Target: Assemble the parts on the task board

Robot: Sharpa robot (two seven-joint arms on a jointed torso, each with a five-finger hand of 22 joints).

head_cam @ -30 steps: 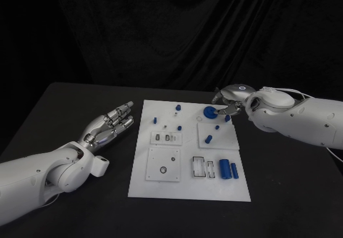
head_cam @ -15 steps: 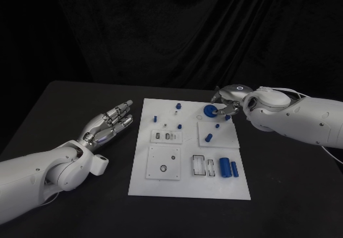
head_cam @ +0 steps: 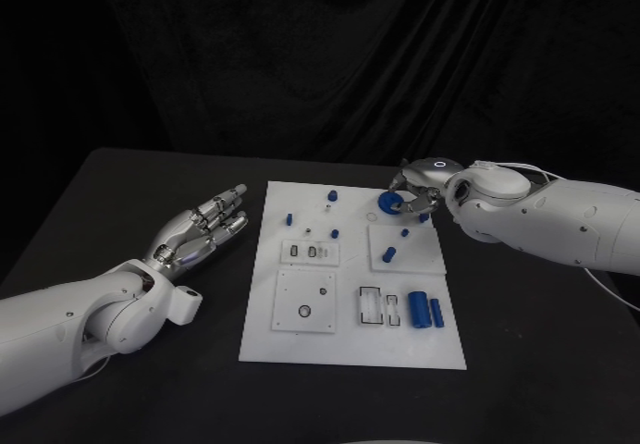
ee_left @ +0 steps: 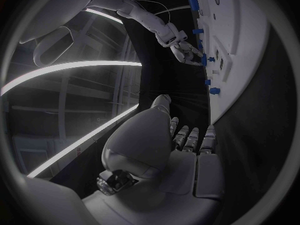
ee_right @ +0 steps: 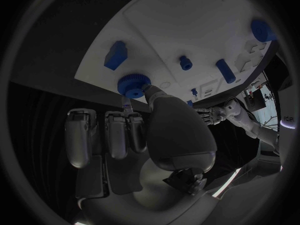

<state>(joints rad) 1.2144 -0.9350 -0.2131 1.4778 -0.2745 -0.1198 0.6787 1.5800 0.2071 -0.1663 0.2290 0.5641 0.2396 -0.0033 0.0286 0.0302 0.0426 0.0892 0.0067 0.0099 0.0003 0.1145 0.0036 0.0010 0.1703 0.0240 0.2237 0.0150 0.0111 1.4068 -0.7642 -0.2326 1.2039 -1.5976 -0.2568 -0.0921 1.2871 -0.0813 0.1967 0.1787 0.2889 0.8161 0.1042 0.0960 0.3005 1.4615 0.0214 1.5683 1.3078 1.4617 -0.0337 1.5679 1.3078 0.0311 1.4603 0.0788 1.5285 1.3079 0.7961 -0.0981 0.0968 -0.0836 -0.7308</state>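
The white task board [head_cam: 350, 347] lies mid-table with small blue parts on it. My right hand [head_cam: 416, 196] hovers over the board's far right corner and pinches a round blue toothed knob [head_cam: 391, 205] between thumb and finger. The right wrist view shows that knob [ee_right: 132, 85] just above the board [ee_right: 187, 30], close to a blue block [ee_right: 115, 54]. My left hand [head_cam: 203, 231] lies left of the board, open, fingers stretched out and holding nothing. The left wrist view shows the left hand [ee_left: 184, 140] beside the board's edge [ee_left: 244, 60].
Blue pegs stand at the board's far side [head_cam: 332, 196] and left [head_cam: 289, 220]. Two blue cylinders [head_cam: 424, 313] lie near the front right, next to rectangular slots [head_cam: 379, 310]. A square plate with a round hole [head_cam: 305, 303] sits front left. Black table surrounds the board.
My right hand has drifted slightly left and away from me with the blue knob still pinched. The left hand has stayed put.
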